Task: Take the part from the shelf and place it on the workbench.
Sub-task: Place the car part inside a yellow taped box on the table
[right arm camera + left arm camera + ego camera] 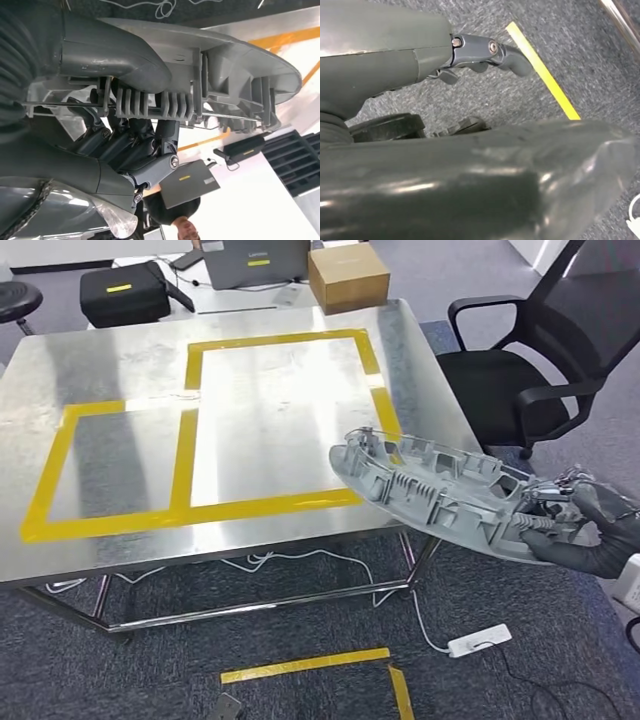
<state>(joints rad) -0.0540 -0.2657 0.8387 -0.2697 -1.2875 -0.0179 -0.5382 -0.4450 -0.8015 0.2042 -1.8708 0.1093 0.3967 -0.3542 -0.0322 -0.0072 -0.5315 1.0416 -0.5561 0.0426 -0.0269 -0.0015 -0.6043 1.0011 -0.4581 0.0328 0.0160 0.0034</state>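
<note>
Gripped at one end by the right hand (596, 530), the grey part (430, 490) hangs over the workbench (113, 370) corner. Beside floor tape (542, 70), the left hand (486, 52) has its fingers uncurled, holding nothing. Fingers (124, 145) clasp the part (211, 65).

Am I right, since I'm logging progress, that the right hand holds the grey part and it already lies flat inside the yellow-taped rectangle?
Not quite. The right hand does hold the grey part, but the head view shows it tilted in the air over the workbench's near right corner, not yet lying inside the yellow tape.
</note>
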